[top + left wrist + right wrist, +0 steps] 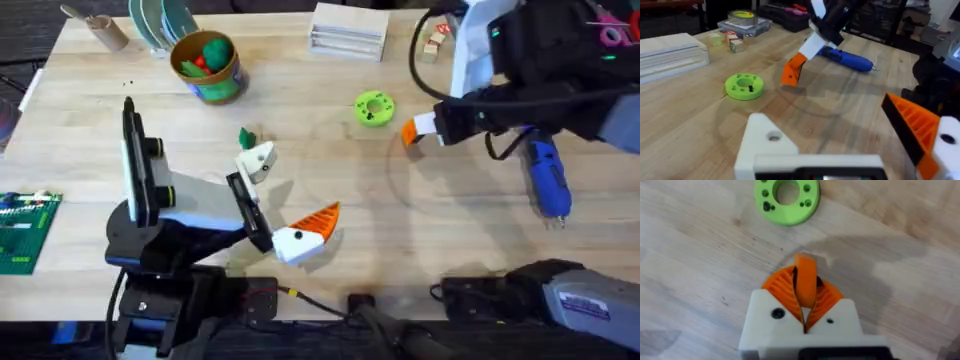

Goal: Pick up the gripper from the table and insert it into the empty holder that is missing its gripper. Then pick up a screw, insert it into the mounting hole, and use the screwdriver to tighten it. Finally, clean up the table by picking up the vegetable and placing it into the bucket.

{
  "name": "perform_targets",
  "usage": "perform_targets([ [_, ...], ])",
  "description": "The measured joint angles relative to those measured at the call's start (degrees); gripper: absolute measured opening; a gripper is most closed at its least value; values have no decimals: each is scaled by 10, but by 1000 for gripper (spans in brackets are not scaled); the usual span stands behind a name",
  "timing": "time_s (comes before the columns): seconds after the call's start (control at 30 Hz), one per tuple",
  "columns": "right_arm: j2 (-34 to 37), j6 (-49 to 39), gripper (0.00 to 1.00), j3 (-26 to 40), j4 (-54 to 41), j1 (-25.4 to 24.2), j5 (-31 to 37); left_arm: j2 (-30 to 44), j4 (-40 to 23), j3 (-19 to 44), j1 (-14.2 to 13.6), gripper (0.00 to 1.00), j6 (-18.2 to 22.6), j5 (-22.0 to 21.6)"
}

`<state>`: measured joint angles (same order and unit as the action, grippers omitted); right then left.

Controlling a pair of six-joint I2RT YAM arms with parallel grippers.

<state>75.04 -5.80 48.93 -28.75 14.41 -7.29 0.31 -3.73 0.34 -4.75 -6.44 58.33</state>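
My right gripper point(412, 131) point(805, 292) is shut on the small orange ribbed gripper fingertip point(805, 275), held just above the wood near the lime-green disc point(374, 108). In the left wrist view that right gripper point(795, 69) hangs in mid-table. My left gripper point(288, 195) point(827, 117) stands open. One of its fingers is the bare white holder point(258, 160) point(767, 145); the other carries an orange pad point(318, 222). The blue screwdriver point(548, 180) point(847, 57) lies at the right. A small green vegetable point(247, 138) lies beside the holder. The yellow bucket point(208, 68) stands at the back left.
A white box point(348, 30) sits at the back centre, with small blocks point(435, 42) to its right. A cardboard tube point(100, 28) and stacked plates point(160, 20) are at the back left. A green studded plate point(22, 232) lies at the left edge.
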Motion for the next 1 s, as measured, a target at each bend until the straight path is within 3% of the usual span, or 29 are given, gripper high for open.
perform_targets([
  [0.27, -128, 0, 15, 0, -5, 0, -6, 0, 0, 0, 0, 993, 0, 0],
  [0.53, -280, 14, 13, 1, -50, 0, -75, 0, 0, 0, 0, 992, 0, 0],
  [0.73, -315, 66, 11, -49, -9, 0, -218, 0, 0, 0, 0, 993, 0, 0],
  [1.0, -264, 214, 11, -171, 204, 0, -423, 0, 0, 0, 0, 993, 0, 0],
])
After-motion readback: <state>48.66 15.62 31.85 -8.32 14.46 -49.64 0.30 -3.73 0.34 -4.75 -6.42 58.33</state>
